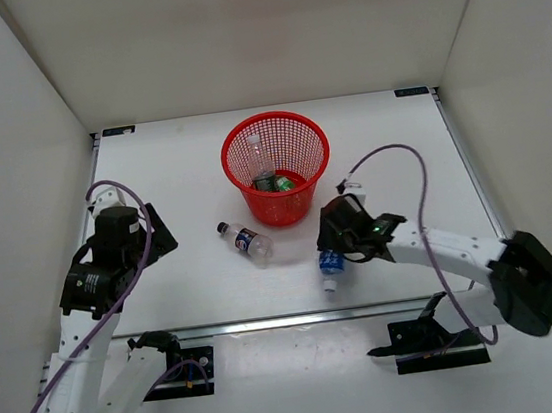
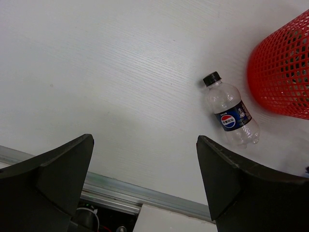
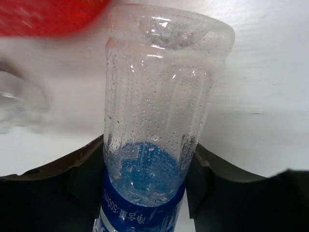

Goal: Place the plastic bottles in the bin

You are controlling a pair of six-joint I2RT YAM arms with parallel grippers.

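Note:
The red mesh bin stands at the table's middle back, with a green bottle and a clear bottle inside. A clear bottle with a dark label lies on the table in front of the bin and shows in the left wrist view. My right gripper is shut on the clear bottle with a blue label, whose cap end points toward the front edge. My left gripper is open and empty, over the table's left front; in the top view its black head shows.
The bin's red wall shows at the right edge of the left wrist view and blurred at the top of the right wrist view. A metal rail runs along the table's front edge. White walls enclose the table.

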